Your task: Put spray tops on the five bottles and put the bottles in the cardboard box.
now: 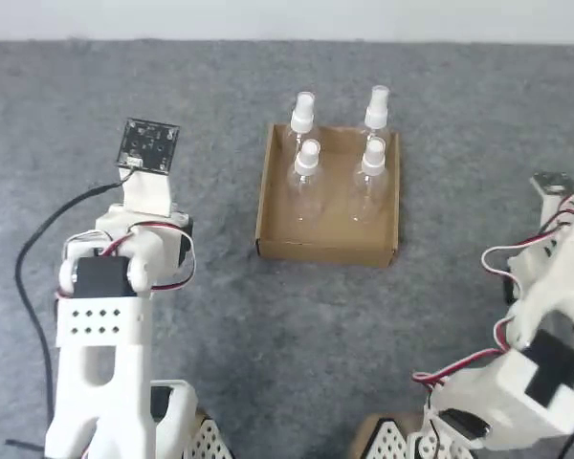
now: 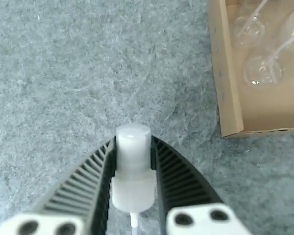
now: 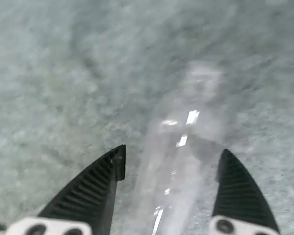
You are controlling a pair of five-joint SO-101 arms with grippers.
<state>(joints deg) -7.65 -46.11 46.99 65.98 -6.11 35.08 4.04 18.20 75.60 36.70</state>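
Spray top (image 2: 133, 171) clenched in the left tool (image 2: 133, 143); uncapped fifth bottle (image 3: 179, 164) between the spread fingers of the right tool (image 3: 172, 152), not gripped.
Top: light, hard, smooth plastic with a thin dip tube (image 2: 133, 223) below; held across the collar, likely the soundest place. Fifth bottle: clear, thin-walled, probably light and slick, apt to roll or dent; best taken round mid-body with modest squeeze. It seems to lie on the grey counter (image 1: 220, 316). Cardboard box (image 1: 327, 251), upper middle of the high view, holds four capped bottles (image 1: 308, 177) upright.
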